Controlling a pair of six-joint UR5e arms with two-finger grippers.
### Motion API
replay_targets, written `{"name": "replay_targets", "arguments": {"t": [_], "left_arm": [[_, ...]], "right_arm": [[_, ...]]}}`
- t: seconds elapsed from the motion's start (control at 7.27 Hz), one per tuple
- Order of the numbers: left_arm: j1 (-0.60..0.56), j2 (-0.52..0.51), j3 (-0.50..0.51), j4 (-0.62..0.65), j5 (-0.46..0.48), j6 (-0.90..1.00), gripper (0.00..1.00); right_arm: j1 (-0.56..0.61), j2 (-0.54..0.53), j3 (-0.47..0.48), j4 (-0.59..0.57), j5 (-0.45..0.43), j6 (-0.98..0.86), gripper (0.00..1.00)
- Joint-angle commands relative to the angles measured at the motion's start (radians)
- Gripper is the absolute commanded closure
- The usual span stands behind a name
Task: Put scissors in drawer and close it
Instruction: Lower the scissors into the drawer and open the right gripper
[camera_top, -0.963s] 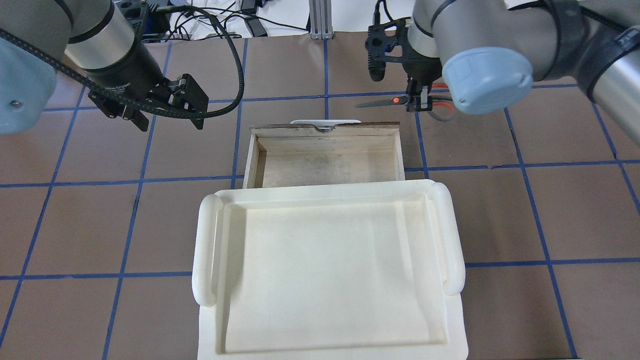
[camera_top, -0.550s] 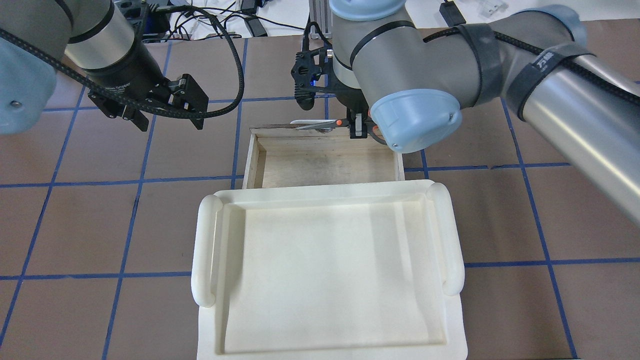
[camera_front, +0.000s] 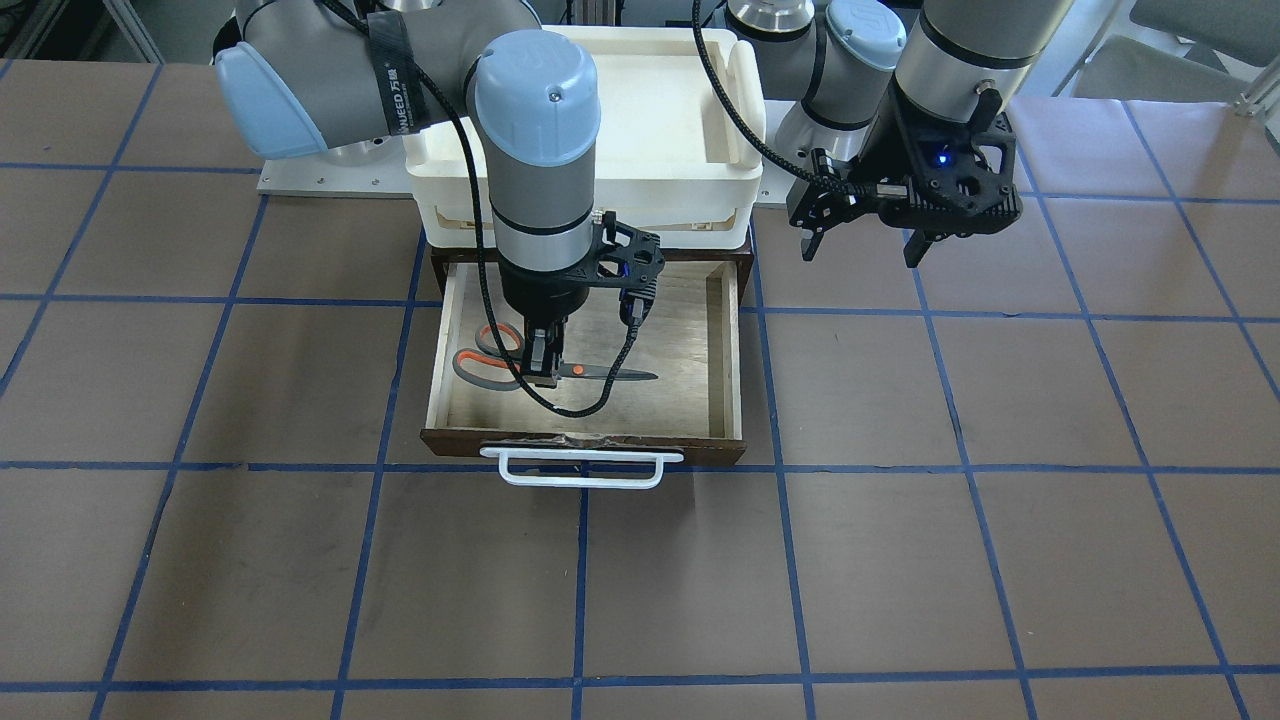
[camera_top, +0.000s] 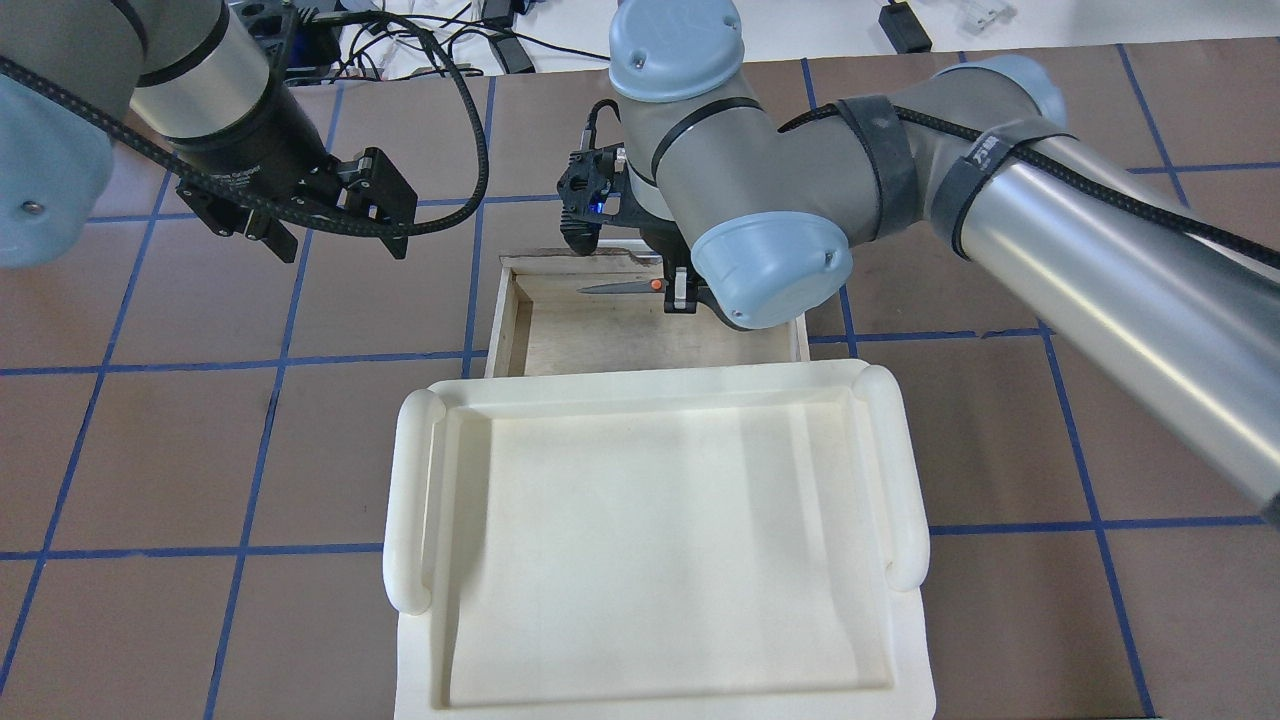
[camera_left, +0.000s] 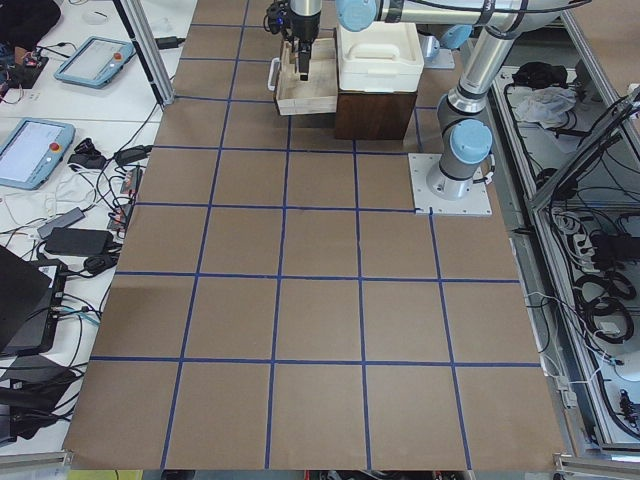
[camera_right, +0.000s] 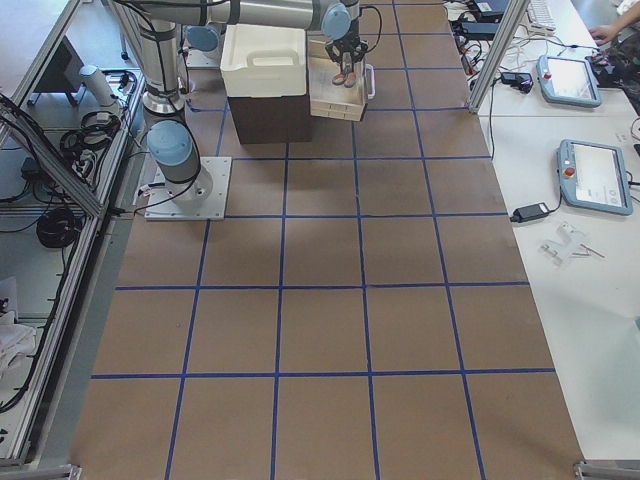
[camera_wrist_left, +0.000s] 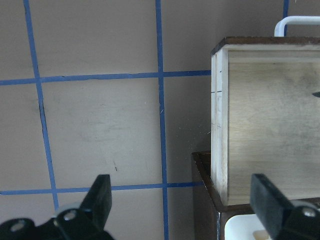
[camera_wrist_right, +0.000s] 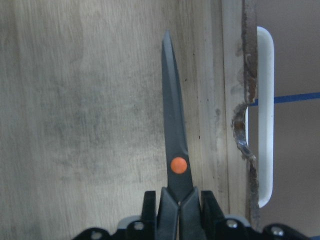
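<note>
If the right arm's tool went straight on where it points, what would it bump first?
Likely the drawer floor: the right tool points down inside the open drawer, and its scissors would touch first.

The brown table (camera_front: 900, 560), gridded with blue tape, carries a dark brown wooden cabinet (camera_left: 374, 112). A white square base plate (camera_left: 425, 200) lies nearby.
</note>
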Motion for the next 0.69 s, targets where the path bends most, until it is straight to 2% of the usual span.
{"name": "replay_targets", "arguments": {"t": [0.0,0.14,0.28,0.55], "left_arm": [[0.000,0.000,0.000,0.000,0.000,0.000,0.00],[0.000,0.000,0.000,0.000,0.000,0.000,0.00],[0.000,0.000,0.000,0.000,0.000,0.000,0.00],[0.000,0.000,0.000,0.000,0.000,0.000,0.00]], "right_arm": [[0.023,0.031,0.002,-0.025,0.002,0.017,1.00],[0.029,0.049,0.002,-0.054,0.003,0.032,1.00],[0.037,0.054,0.002,-0.057,0.005,0.055,0.96],[0.065,0.048,0.002,-0.083,0.032,0.135,0.11]]}}
